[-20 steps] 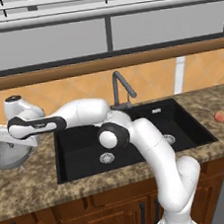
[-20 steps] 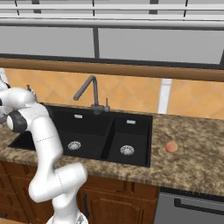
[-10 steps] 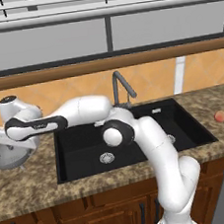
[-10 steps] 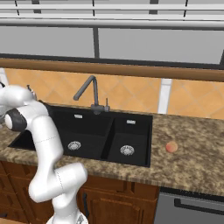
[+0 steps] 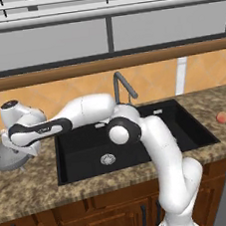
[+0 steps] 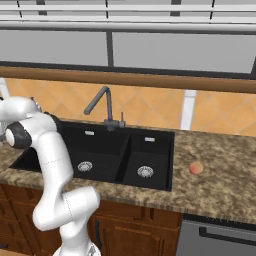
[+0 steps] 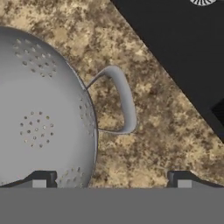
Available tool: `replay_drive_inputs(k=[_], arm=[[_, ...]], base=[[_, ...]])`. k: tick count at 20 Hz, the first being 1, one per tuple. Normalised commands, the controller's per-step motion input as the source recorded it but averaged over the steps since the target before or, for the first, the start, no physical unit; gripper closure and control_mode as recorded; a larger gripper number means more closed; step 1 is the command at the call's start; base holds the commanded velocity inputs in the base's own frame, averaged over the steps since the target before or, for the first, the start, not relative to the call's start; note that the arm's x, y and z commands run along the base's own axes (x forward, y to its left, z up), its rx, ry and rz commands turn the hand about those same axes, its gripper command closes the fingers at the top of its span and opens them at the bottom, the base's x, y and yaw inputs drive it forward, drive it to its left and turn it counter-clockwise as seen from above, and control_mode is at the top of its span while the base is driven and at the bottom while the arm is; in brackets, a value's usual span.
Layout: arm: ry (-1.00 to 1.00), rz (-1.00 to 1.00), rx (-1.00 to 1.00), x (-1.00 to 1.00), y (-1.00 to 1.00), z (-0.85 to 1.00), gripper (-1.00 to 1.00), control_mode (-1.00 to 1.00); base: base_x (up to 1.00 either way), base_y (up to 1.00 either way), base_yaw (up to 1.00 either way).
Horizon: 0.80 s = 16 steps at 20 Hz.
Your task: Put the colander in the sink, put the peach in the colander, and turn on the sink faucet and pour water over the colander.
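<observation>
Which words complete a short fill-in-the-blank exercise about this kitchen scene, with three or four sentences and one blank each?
1. The grey perforated metal colander rests on the speckled stone ____, left of the black double-basin sink.
2. The small round orange-red peach lies on the sink's ____ side.
3. Above the colander's looped handle, the tool has its jaws ____.
4. The tall dark grey faucet releases no ____.

Missing words: counter; right; open; water
</observation>
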Motion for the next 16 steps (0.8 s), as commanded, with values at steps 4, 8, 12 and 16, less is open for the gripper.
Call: replay_drive_inputs(k=[4, 8, 12, 16], arm=[[0.0, -0.1, 0.0, 0.03, -0.18, -0.33, -1.0, -1.0], [0.0, 0.01, 0.0, 0.33, 0.0, -0.09, -1.0, -1.0], [0.0, 0.08, 0.0, 0.37, 0.12, -0.08, -1.0, -1.0], [0.03, 0.08, 0.0, 0.32, 0.27, -0.16, -1.0, -1.0]], base=[[0.0, 0.0, 0.0], [0.0, 0.0, 0.0], [0.0, 0.0, 0.0], [0.0, 0.0, 0.0]])
